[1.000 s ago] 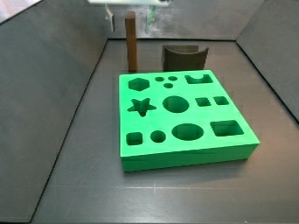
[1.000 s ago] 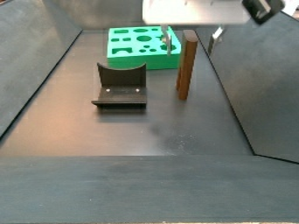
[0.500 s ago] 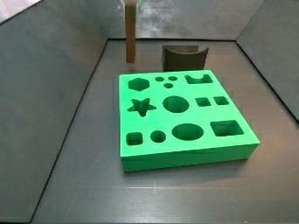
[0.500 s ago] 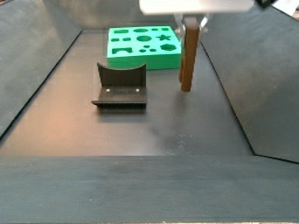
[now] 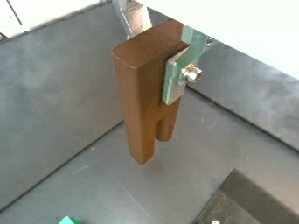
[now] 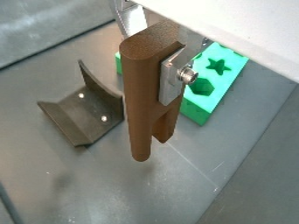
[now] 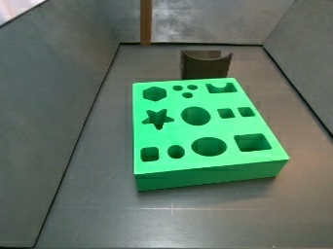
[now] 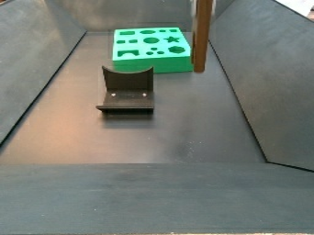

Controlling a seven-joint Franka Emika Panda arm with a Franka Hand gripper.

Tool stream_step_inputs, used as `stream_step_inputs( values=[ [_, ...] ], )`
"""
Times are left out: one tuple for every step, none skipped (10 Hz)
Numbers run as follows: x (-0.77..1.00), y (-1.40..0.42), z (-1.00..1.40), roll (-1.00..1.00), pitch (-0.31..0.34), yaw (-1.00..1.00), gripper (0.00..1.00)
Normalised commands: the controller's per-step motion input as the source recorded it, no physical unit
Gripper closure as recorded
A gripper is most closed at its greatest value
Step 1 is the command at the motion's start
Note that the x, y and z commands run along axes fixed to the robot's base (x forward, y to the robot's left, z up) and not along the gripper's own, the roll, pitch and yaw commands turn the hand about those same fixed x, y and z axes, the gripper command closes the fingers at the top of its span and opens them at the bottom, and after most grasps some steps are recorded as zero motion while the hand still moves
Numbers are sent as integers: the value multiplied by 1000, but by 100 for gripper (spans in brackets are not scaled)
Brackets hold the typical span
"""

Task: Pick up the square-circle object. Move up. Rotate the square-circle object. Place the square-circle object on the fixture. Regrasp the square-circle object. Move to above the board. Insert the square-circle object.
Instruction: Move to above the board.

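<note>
Brown and long, the square-circle object [image 5: 146,92] hangs straight up and down in the air. The gripper [image 5: 158,54] pinches it near its top end. In both wrist views one silver finger [image 6: 177,74] presses flat against the side of the piece, with a small screw showing on the plate. The other finger is mostly hidden behind the wood. The lower end of the piece splits into two legs with a narrow slot between them, and that end points down at the dark floor [image 5: 70,114] without touching it.

In a side view the square-circle object [image 7: 144,23] shows as a thin brown stick at the top edge of the picture, above the back of the box. The gripper itself is out of that picture. In the other side view too, only the stick [image 8: 203,35] shows, high up, with its lower end in front of the near right corner of the board [image 8: 152,49].

The board [image 7: 204,131] is bright green and lies flat on the floor. It has holes cut in its top: a six-sided one, a star, round ones, oval ones, square ones and a crown shape.

The fixture [image 8: 127,89] is a small dark open bracket with a flat base and raised sides, one with a curved top edge. It sits on the floor just beside one short side of the board, and nothing rests on it. In a wrist view the fixture [image 6: 79,112] lies below and to one side of the hanging piece, well apart from it.
</note>
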Motion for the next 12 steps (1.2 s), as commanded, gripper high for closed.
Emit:
stream_step_inputs(
  values=[
    [66,11,1000,81,102,34,100],
    [61,10,968,77,95,34,100],
    [43,5,740,71,92,33,100],
    [35,4,626,68,92,32,100],
    [22,1,350,61,87,31,100],
    [21,0,239,58,86,30,100],
    [140,-1000,171,53,-31,-190,100],
    [142,-1000,164,52,-34,-187,100],
    [140,-1000,173,45,-14,-102,100],
    [141,-1000,178,-6,4,-59,100],
    [144,-1000,181,-22,36,-13,100],
    [150,-1000,185,-17,54,-6,100]
  ],
)
